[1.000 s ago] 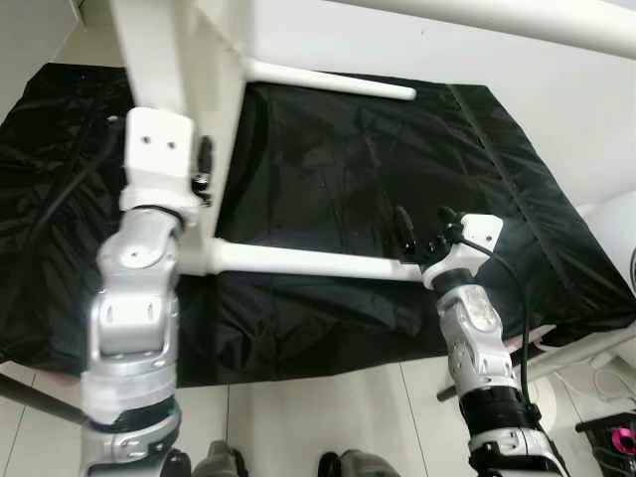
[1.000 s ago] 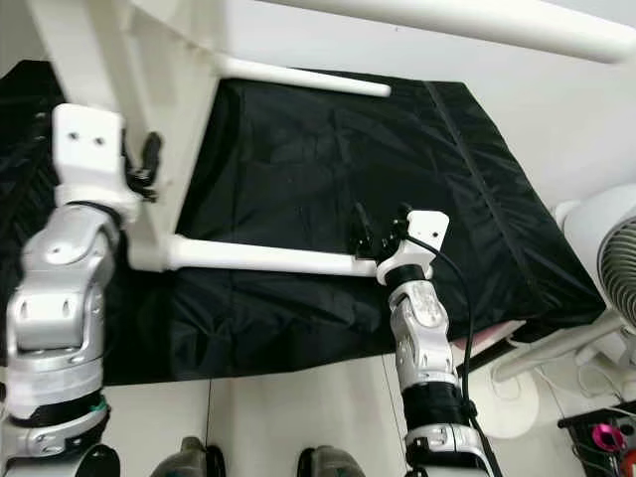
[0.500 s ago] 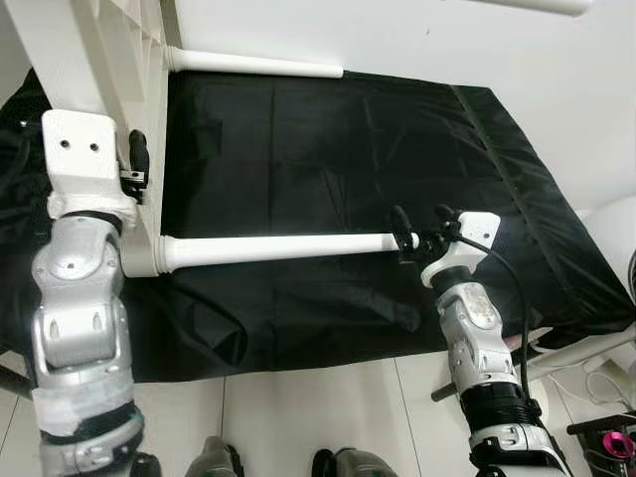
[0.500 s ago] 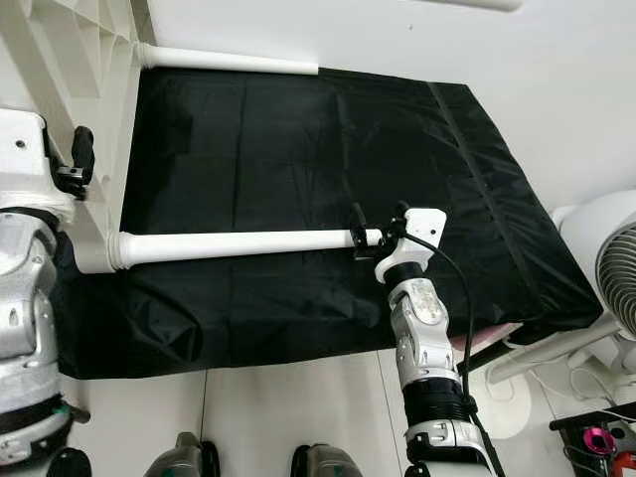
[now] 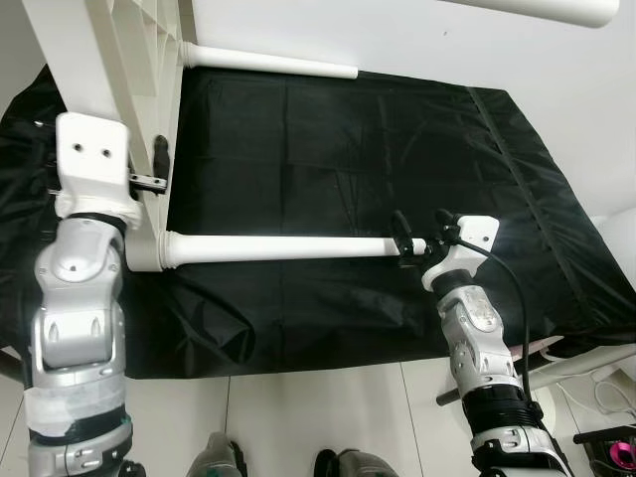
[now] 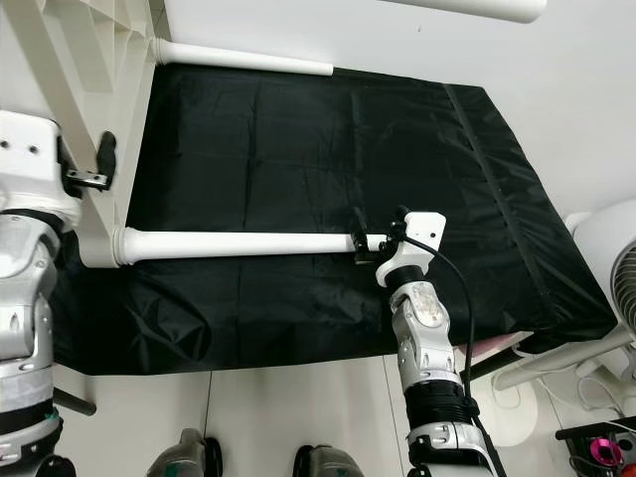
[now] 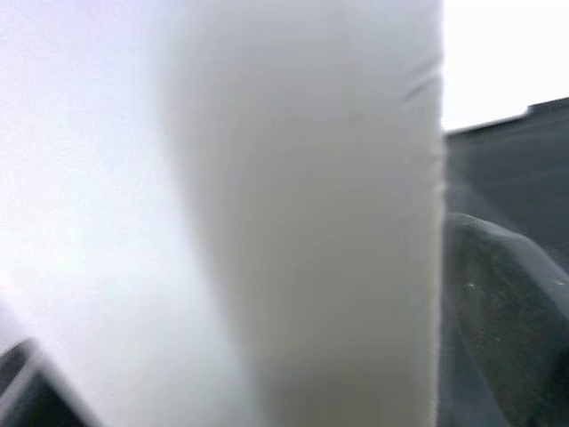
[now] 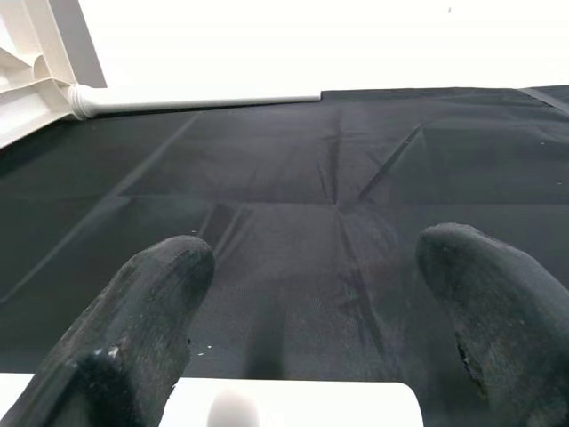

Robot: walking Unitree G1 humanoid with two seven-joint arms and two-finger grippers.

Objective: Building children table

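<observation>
The white children's table lies on its side; its top [image 5: 109, 60] stands up at the left over a black cloth [image 5: 348, 149]. Its near leg [image 5: 288, 247] runs level to the right, and the far leg [image 5: 268, 63] lies behind it. My left gripper [image 5: 149, 171] is shut on the table top's edge, which appears as a white blur [image 7: 302, 222] in the left wrist view. My right gripper [image 5: 422, 235] is shut on the tip of the near leg, with one finger on each side of the white end.
Another white leg [image 5: 537, 8] crosses the top right corner. A white fan [image 6: 621, 268] and white stand bars [image 5: 586, 358] sit on the tiled floor at the right, beside a pink object [image 5: 621, 455]. My feet [image 5: 219, 462] stand at the cloth's near edge.
The table top has swung to the left and the near leg has levelled out above the cloth. Both grippers have kept their hold.
</observation>
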